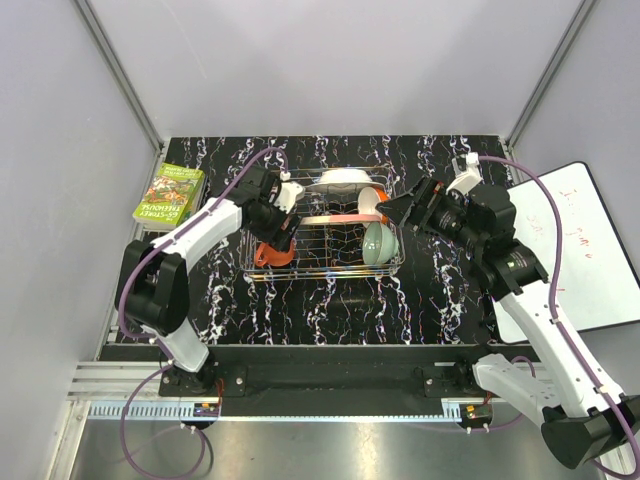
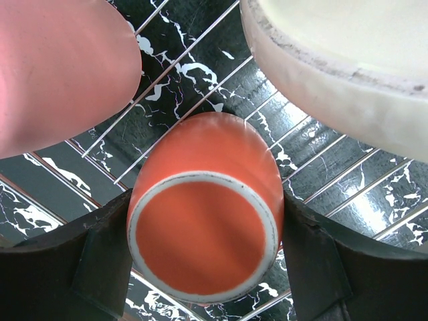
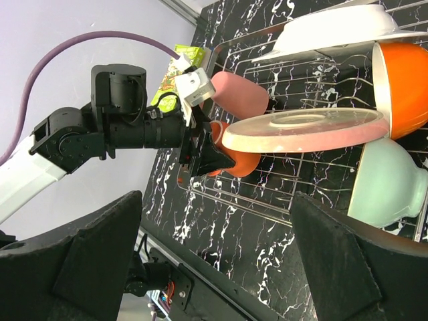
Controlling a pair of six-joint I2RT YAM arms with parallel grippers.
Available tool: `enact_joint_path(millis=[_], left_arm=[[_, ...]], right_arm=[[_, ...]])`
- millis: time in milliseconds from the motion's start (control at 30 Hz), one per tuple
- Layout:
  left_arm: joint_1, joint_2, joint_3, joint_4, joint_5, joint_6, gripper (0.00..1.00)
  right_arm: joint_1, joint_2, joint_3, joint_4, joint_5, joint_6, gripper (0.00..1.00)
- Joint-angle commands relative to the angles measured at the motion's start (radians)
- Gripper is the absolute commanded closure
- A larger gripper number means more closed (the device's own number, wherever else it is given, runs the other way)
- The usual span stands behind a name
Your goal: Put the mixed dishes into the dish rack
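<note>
Orange mug (image 2: 204,234) sat clamped, tilted, in left gripper (image 2: 207,257) at dish rack's (image 1: 320,270) near-left corner. Risk: released unseated, it could roll into pink cup (image 2: 60,67) just beyond. Right gripper (image 1: 392,208) wide, empty.

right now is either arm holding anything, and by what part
The left fingers clamp the orange mug by its sides near the base; the right fingers hold nothing.
</note>
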Motion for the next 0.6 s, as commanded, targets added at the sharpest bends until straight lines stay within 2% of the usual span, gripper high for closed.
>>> enact_joint_path(millis=[0,67,133,167,233,300,400,467,500,567], left_arm=[[-0.011,0.006,-0.031,0.086,-0.063,-0.01,1.0],[-0.017,0.017,-0.037,0.085,-0.092,-0.011,0.99],[-0.019,0.017,-0.052,0.083,-0.106,-0.017,0.84],[-0.019,0.014,-0.057,0.083,-0.108,-0.019,0.66],[-0.02,-0.005,-0.071,0.085,-0.112,-0.02,0.62],[-0.02,-0.019,-0.077,0.083,-0.112,-0.023,0.51],[-0.02,-0.042,-0.077,0.068,-0.111,-0.028,0.32],[-0.02,-0.058,-0.086,0.056,-0.108,-0.03,0.24],[-0.02,-0.069,-0.09,0.054,-0.103,-0.034,0.11],[-0.02,-0.077,-0.104,0.051,-0.105,-0.036,0.04]], right_arm=[[-0.006,-0.014,0.001,0.022,0.007,-0.019,0.0],[-0.007,-0.01,0.004,0.02,0.004,-0.02,0.0],[-0.006,-0.007,0.007,0.017,0.004,-0.023,0.0],[-0.007,-0.005,0.007,0.017,0.004,-0.023,0.0],[-0.006,-0.001,0.01,0.017,0.006,-0.023,0.0],[-0.009,0.001,0.011,0.017,0.006,-0.023,0.0],[-0.009,0.004,0.01,0.018,0.004,-0.022,0.0],[-0.009,0.01,0.011,0.02,0.0,-0.022,0.0],[-0.009,0.012,0.011,0.018,-0.002,-0.022,0.0],[-0.009,0.015,0.011,0.02,-0.003,-0.023,0.0]])
